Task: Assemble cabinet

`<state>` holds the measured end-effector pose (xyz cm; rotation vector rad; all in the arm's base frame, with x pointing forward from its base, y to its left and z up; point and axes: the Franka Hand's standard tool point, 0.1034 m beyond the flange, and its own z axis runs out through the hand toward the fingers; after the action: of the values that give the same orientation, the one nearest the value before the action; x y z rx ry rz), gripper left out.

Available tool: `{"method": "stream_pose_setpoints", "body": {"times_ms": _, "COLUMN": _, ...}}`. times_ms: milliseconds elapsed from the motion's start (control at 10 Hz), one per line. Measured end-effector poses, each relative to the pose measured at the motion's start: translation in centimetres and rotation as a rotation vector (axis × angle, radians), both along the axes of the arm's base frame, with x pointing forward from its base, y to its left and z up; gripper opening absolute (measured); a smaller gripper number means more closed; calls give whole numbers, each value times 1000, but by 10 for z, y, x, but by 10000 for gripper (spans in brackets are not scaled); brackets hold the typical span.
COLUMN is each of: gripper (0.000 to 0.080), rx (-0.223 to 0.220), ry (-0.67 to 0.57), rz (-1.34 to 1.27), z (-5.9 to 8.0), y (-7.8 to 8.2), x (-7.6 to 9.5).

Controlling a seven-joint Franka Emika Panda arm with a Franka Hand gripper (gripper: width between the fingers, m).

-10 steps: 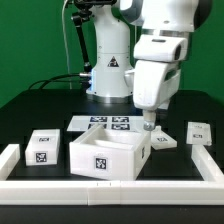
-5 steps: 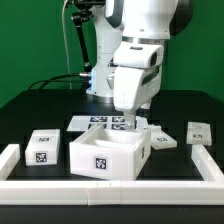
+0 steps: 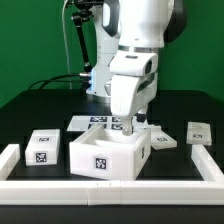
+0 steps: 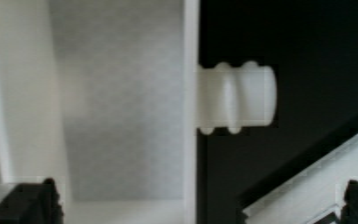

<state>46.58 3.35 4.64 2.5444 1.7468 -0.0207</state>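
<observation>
The cabinet [image 3: 108,155] is a hollow white box with a tag on its front, standing in the middle of the black table. My gripper [image 3: 131,126] hangs just above the box's back right rim. In the wrist view the gripper [image 4: 194,205] is open, with dark fingertips [image 4: 30,205] far apart at both edges. A white wall of the cabinet [image 4: 123,100] runs between them. A ribbed white knob [image 4: 243,97] sticks out from that wall's side. Nothing is held.
A tagged white block [image 3: 42,147] lies at the exterior view's left and another [image 3: 198,132] at its right. A small white piece [image 3: 162,141] sits beside the cabinet. The marker board [image 3: 97,123] lies behind. A low white border rail [image 3: 110,190] runs along the front.
The arm has swung toward the exterior view's left, from over the small piece beside the cabinet to over the cabinet's back right rim, and sits slightly lower.
</observation>
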Motion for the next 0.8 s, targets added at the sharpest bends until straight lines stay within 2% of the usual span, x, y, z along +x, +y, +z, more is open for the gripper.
{"method": "stream_pose_setpoints", "body": {"times_ms": 400, "gripper": 798, "rx": 7, "ry": 16, "rz": 4, "z": -20, "y": 3, "x": -6}}
{"method": "stream_pose_setpoints", "body": {"times_ms": 700, "gripper": 798, "rx": 7, "ry": 27, "rz": 0, "z": -30, "y": 3, "x": -5}}
{"method": "stream_pose_setpoints", "body": {"times_ms": 800, "gripper": 750, "rx": 8, "ry": 23, "rz": -4, "z": -29, "y": 5, "x": -4}}
